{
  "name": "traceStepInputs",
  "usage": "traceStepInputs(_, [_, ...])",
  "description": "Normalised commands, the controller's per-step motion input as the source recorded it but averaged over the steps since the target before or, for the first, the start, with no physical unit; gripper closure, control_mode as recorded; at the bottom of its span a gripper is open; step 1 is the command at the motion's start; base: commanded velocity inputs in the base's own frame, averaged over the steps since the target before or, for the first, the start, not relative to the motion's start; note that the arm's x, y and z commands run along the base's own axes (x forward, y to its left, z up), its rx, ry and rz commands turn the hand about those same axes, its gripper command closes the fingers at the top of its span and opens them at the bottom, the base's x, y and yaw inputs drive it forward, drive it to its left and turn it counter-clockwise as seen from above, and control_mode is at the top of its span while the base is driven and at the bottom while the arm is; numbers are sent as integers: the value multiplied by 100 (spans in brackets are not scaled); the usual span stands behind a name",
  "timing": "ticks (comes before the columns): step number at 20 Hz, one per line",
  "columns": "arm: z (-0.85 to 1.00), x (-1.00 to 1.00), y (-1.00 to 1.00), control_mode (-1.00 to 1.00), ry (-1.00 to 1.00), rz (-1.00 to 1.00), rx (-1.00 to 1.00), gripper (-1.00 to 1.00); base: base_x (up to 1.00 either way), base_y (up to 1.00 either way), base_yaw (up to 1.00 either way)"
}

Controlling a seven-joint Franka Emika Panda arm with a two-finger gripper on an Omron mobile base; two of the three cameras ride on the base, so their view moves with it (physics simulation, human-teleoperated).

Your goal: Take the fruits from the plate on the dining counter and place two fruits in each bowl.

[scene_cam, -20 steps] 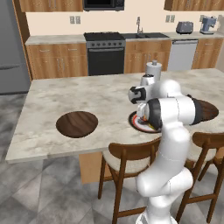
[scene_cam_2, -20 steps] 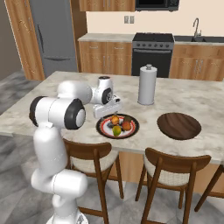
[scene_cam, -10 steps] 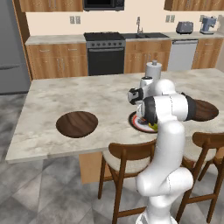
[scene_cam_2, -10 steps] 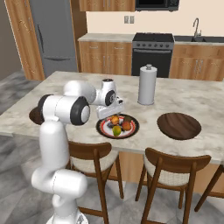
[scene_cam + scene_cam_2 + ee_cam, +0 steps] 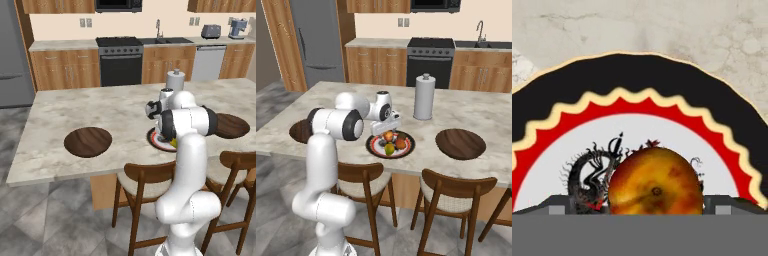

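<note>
Dining counter (image 5: pixel 466 112), paper-towel roll (image 5: pixel 424 97) behind plate (image 5: pixel 376 148); claw (image 5: pixel 387 131) apart over orange fruit (image 5: pixel 656 183).

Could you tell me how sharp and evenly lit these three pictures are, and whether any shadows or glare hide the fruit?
Hand view: orange fruit and plate rim crisp, no glare. Right base view: flat, even light, soft shadow under the paper towel roll. Left base view: the arm hides most of the plate, not shadow.

Even, bright, diffuse lighting throughout; no glare. Soft faint shadows lie under the stools beside the dining counter (image 5: pixel 100 115). Base views are slightly soft, without edge distortion. Close to the plate (image 5: pixel 572 90), the rim pattern renders sharp.
</note>
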Motion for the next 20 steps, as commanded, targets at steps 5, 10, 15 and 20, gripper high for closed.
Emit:
traceStepInputs(5, [-25,3,-1,-100,0,0,0,-100,0,0,0])
traceStepInputs(10, [-24,6,-4,-100,0,0,0,-100,0,0,0])
traceStepInputs(15, [-16,0,-6,-100,0,0,0,100,0,0,0])
traceStepInputs(20, [14,-10,11,-100,0,0,11,100,0,0,0])
